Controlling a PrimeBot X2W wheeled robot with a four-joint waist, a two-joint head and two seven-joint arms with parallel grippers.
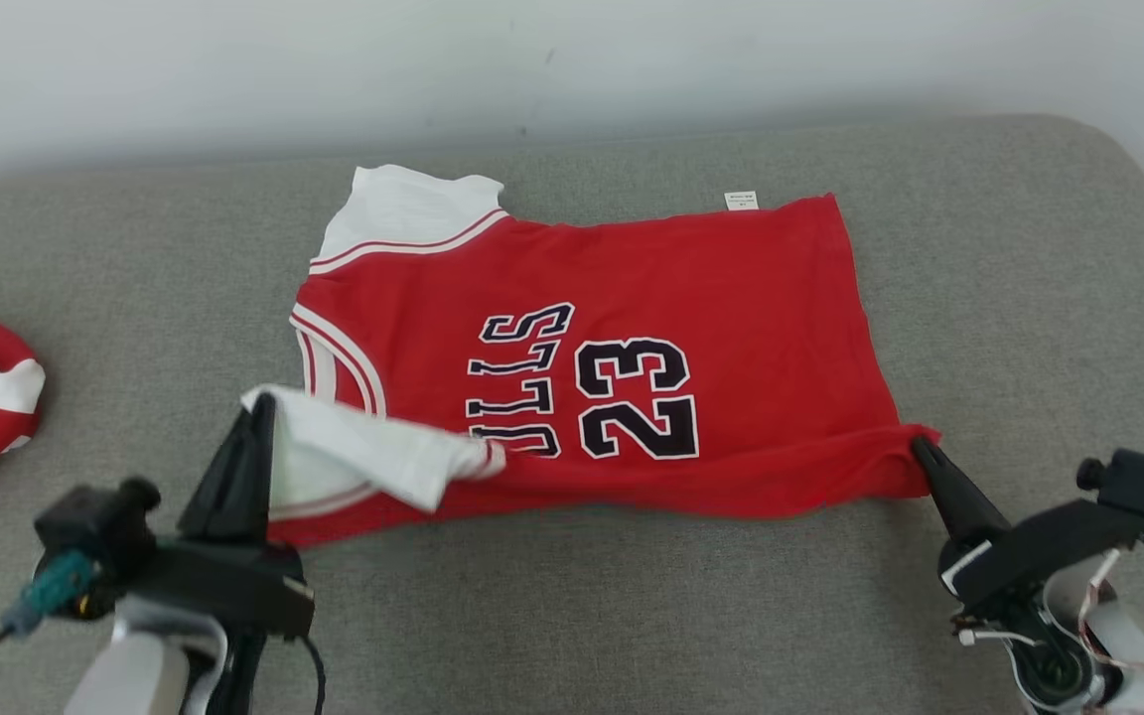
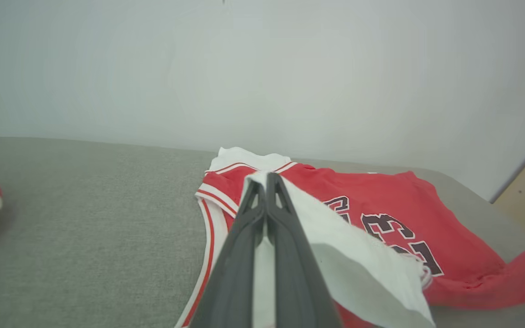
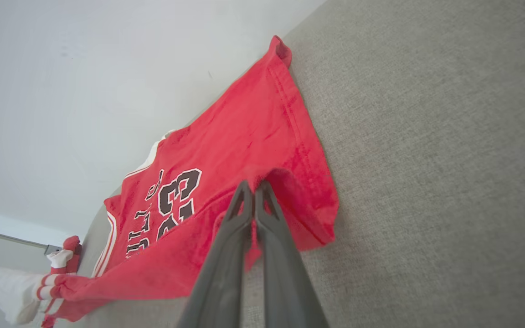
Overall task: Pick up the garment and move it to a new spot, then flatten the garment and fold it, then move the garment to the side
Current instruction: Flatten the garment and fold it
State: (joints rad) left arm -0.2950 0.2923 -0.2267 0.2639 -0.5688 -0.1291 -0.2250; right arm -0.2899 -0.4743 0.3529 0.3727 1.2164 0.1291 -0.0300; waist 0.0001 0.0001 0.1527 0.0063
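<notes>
fold in hand, near edge pinched at both ends
garment (image 1: 651, 328) lies flat in the middle of the bench (image 1: 1029, 298); left fingers (image 1: 234, 477) clamp its white sleeve (image 1: 363, 457) at 7 o'clock, right fingers (image 1: 954, 497) clamp the hem corner (image 1: 905, 452) at 4 o'clock. best raise both together, keep that edge taut, and carry it level toward 12 o'clock.

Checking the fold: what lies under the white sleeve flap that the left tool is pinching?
The red jersey lies under the white sleeve flap. The flap covers the start of the lettering, so those letters cannot be read.
</notes>
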